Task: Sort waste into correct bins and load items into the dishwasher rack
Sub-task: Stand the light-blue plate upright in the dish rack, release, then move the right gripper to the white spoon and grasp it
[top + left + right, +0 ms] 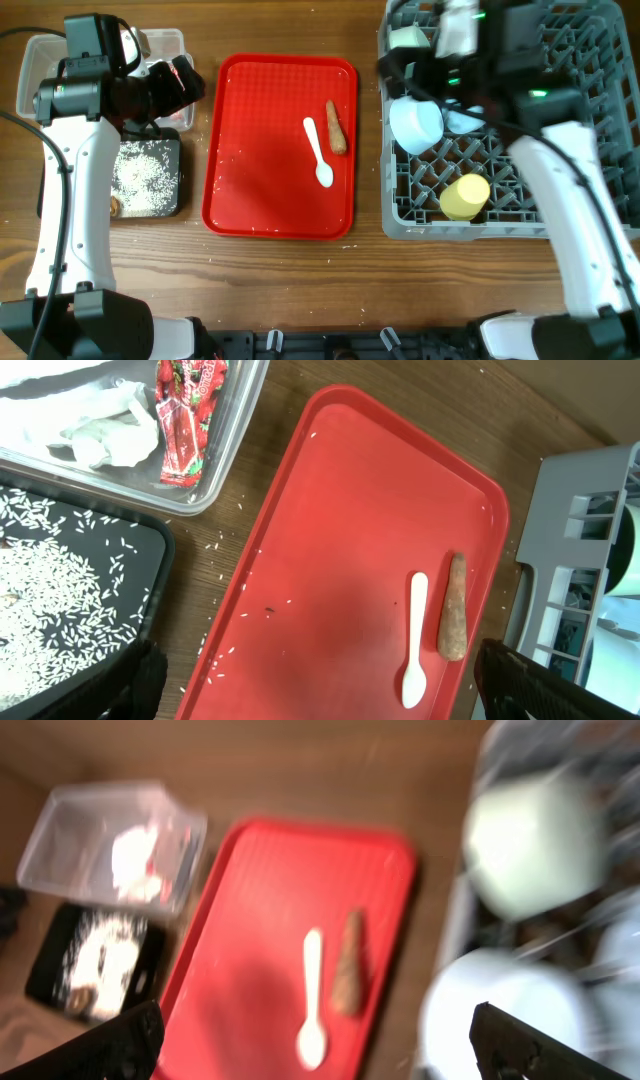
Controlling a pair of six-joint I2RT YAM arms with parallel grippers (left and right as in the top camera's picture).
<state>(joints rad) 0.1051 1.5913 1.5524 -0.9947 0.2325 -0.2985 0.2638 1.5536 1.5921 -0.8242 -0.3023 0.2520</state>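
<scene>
A brown carrot-shaped stick [336,127] and a white spoon [319,152] lie side by side on the red tray [250,150]. The clear tub [215,470] holds crumpled paper [100,430] and a red-and-white wrapper [185,415]. The black tray [172,205] holds rice grains [145,175] and a small brown lump [115,207]. The grey rack [400,215] holds a light blue bowl [415,125], a yellow cup [465,197] and a pale green bowl [535,835]. My left gripper [320,690] is open and empty, above the tub's right end. My right gripper [315,1045] is open and empty, above the rack's left side.
Loose rice grains lie on the wooden table [215,575] between the black tray and the red tray, and a few lie on the red tray's left part. The right wrist view is blurred. The rack's tall wall [575,540] stands just right of the red tray.
</scene>
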